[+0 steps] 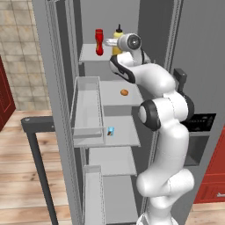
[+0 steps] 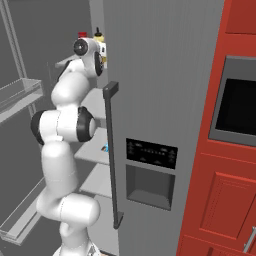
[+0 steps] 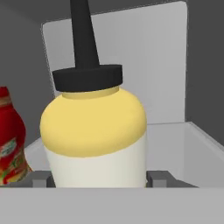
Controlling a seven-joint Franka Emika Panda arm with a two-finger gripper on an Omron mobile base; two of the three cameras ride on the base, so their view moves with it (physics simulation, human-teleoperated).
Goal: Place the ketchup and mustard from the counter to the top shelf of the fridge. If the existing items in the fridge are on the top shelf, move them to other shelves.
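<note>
Mustard stands upright between the fingertips of the gripper, one tip at each side of its body, gripped. Ketchup stands upright at nine o'clock, just beside it. Both bottles sit on the fridge's top shelf. On lower shelves lie an orange-brown lump and a tiny blue-white thing.
</note>
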